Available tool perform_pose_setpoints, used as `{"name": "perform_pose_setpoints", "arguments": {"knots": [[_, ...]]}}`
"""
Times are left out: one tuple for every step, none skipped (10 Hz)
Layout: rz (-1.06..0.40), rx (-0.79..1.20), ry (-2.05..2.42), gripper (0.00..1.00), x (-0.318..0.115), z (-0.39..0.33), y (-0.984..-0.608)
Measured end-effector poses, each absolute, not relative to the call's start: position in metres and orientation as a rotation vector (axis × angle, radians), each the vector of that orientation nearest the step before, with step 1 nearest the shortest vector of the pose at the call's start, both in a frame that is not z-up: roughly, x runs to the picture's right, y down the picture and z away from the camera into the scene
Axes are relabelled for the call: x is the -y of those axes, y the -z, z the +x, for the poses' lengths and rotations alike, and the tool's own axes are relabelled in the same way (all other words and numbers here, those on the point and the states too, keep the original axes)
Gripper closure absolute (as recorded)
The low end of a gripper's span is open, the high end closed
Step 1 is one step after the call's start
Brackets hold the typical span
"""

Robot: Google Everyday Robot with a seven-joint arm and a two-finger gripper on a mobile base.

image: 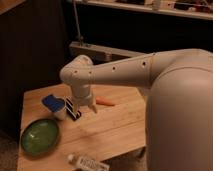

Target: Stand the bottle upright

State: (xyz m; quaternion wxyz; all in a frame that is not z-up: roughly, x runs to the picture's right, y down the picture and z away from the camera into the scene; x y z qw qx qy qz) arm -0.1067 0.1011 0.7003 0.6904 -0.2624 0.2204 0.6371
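Note:
The bottle [91, 163] lies on its side at the table's front edge, a small clear plastic one with its white cap pointing left and a white label with dark print. My gripper [89, 106] hangs from the white arm over the middle of the table, pointing down, open and holding nothing. It stands well behind the bottle and apart from it.
A green bowl [40, 136] sits at the front left of the wooden table [120, 127]. Behind it stand a white cup-like thing with a blue top [54, 105] and a black-and-white striped block [73, 109]. A small orange object [105, 102] lies right of the gripper. The robot's white body fills the right.

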Motion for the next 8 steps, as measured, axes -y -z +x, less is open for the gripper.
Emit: {"name": "perform_pose_setpoints", "arguments": {"knots": [[-0.586, -0.408, -1.373, 0.35, -0.102, -0.113, -0.688], [-0.582, -0.319, -1.308, 0.35, -0.103, -0.120, -0.675], [-0.587, -0.259, -1.260, 0.35, -0.108, -0.128, -0.663], [-0.593, -0.190, -1.199, 0.35, -0.114, -0.137, -0.649], [-0.600, -0.115, -1.117, 0.35, -0.120, -0.147, -0.635], [-0.629, -0.067, -1.012, 0.35, -0.126, -0.155, -0.627], [-0.659, -0.048, -0.915, 0.35, -0.132, -0.163, -0.623], [-0.680, -0.027, -0.833, 0.35, -0.136, -0.170, -0.619]]}}
